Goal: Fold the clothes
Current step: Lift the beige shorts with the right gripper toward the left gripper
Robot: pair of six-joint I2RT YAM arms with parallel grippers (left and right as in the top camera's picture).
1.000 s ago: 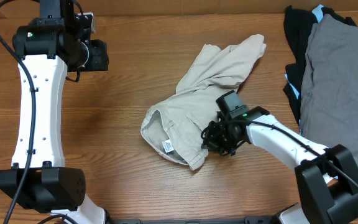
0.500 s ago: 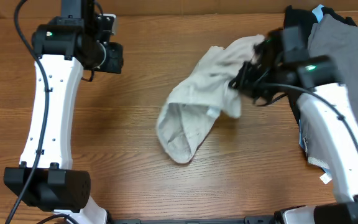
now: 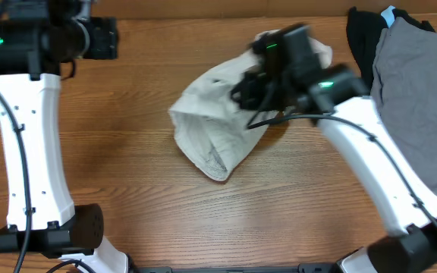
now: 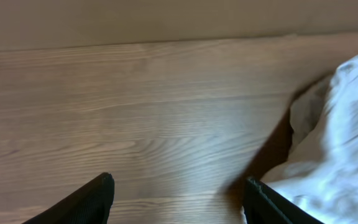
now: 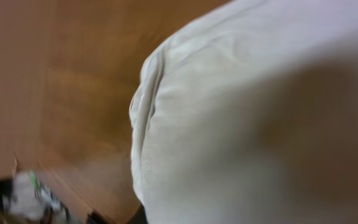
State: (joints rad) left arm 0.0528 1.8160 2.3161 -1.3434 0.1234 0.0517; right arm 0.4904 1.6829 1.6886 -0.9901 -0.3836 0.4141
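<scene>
**Right gripper holds the shorts in the middle of the table**

The shorts sit in a soft bunch in the middle of the table, a bit to the far side. They are light beige. The near end of the bunch is round and hangs down to the left. The far end reaches up and to the right.

The right arm comes from the near right corner and stretches across to the shorts. The right gripper is on the right part of the bunch. It looks blurry from above. It is closed tight and has hold of the shorts. In the right wrist view the shorts fill most of the picture, with a seam running down the left edge. The fingers are hidden there. Brown table shows on the left.

The left gripper is at the far left, well apart from the shorts. In the left wrist view the left gripper is open wide. Its fingers have only bare table between them, so it holds nothing. The shorts show at the right side of that view.

A grey cloth lies at the far right of the table. It rests on top of a black cloth. The far end of the shorts is near the black cloth.
</scene>
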